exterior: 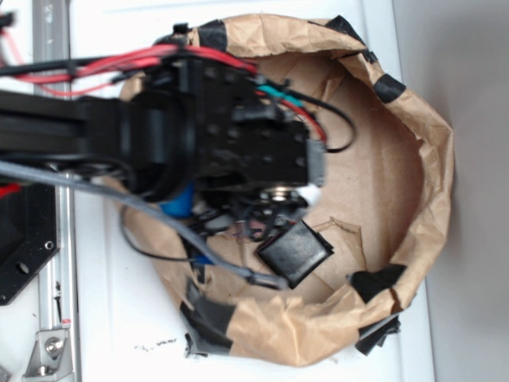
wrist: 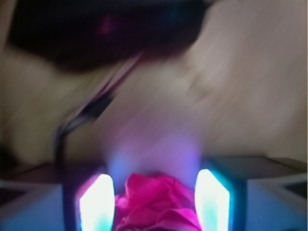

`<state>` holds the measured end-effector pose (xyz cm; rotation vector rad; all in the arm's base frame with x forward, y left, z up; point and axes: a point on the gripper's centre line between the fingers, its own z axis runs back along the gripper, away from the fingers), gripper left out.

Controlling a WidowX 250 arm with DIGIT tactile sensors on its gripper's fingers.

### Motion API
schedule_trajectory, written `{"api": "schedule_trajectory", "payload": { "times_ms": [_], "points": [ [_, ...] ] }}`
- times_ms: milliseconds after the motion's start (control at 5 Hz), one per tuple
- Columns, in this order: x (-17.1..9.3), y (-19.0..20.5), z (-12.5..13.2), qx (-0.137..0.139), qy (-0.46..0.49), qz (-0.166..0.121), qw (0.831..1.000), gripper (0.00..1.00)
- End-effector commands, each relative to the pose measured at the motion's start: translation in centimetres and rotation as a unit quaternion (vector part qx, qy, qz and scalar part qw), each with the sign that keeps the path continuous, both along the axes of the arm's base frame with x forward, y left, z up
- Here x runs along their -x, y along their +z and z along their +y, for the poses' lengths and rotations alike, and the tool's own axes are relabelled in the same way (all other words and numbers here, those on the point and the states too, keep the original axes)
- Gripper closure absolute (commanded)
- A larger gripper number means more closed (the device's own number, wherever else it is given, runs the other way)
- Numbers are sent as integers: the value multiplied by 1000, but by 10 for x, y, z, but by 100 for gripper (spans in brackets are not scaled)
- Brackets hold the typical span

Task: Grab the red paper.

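Crumpled bright red paper wad (wrist: 156, 202) sits at the wrist view's bottom centre, between your gripper's (wrist: 155, 202) glowing fingers (wrist: 96, 204) (contact looks likely, though blurred). You already hold the paper and are moving it; next, keep the squeeze and lift clear of the brown paper liner (exterior: 413, 143).

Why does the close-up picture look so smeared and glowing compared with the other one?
In the wrist view the background is streaked with motion blur, and the two fingers glow overexposed white-cyan either side of the red paper, which shows pinkish. The exterior view is softer than sharp but steady, evenly lit, with the black arm hiding much of the brown paper liner.
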<state>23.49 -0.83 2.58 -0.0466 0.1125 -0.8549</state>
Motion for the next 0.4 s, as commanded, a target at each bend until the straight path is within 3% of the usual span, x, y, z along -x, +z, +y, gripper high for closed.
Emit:
{"api": "schedule_trajectory", "payload": {
  "times_ms": [0,200],
  "points": [
    [-40,104,0,140,41,-72,987,100],
    [-53,122,-2,152,57,-94,982,100]
  ]
}}
